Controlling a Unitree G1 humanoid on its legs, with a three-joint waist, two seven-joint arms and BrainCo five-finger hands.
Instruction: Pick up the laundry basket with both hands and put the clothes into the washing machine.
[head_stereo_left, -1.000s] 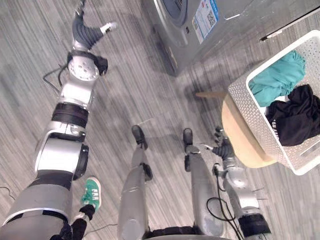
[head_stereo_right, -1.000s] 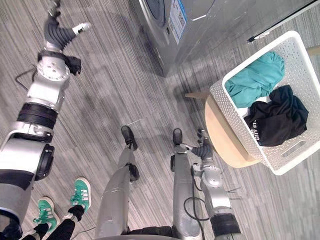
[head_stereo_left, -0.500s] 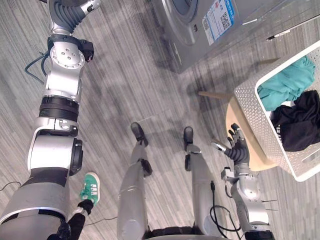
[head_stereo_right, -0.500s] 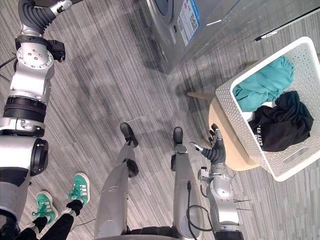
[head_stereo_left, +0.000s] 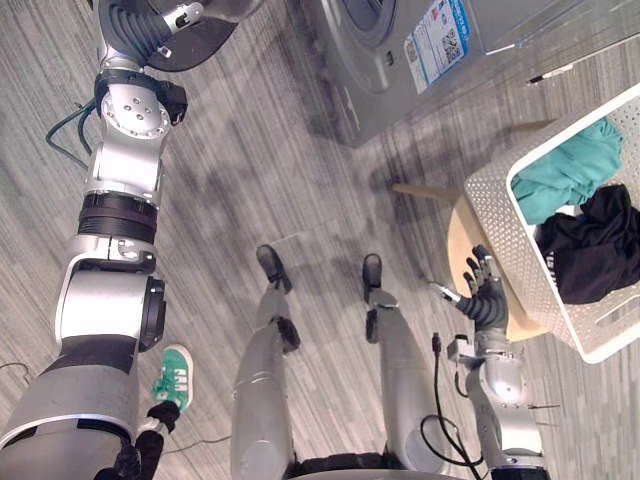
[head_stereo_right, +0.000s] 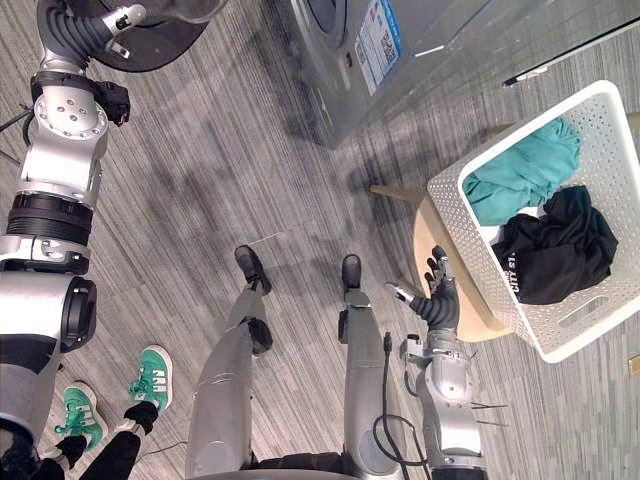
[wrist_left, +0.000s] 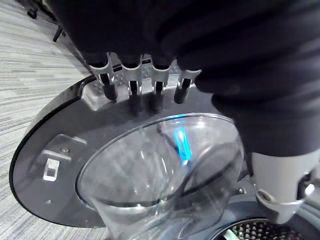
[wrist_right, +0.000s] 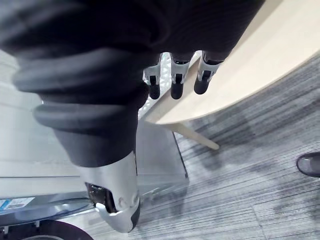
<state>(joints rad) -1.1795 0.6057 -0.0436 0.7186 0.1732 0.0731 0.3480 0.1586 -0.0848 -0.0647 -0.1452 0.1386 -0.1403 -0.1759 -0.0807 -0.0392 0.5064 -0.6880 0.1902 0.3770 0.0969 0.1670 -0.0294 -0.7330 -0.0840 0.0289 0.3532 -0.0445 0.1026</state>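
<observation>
The robot's left hand (wrist_left: 131, 86) reaches up to the open washing machine door (wrist_left: 55, 145), its fingers straight in a row with the dark tips against the door's grey inner frame beside the glass bowl, the thumb held apart, gripping nothing. A person's green shoes (head_stereo_right: 150, 365) stand on the grey floor at the lower left. The washing machine (head_stereo_left: 370, 60) carries a blue-and-white label (head_stereo_left: 437, 40) with a square code, its print too small to read. The right hand (head_stereo_left: 487, 298) stands with fingers spread and empty, just beside the laundry basket (head_stereo_left: 500, 220), which rests on a wooden chair (head_stereo_left: 462, 240). Inside lie a teal garment (head_stereo_left: 570, 170) and a black garment (head_stereo_left: 595, 245) with unreadable white lettering.
</observation>
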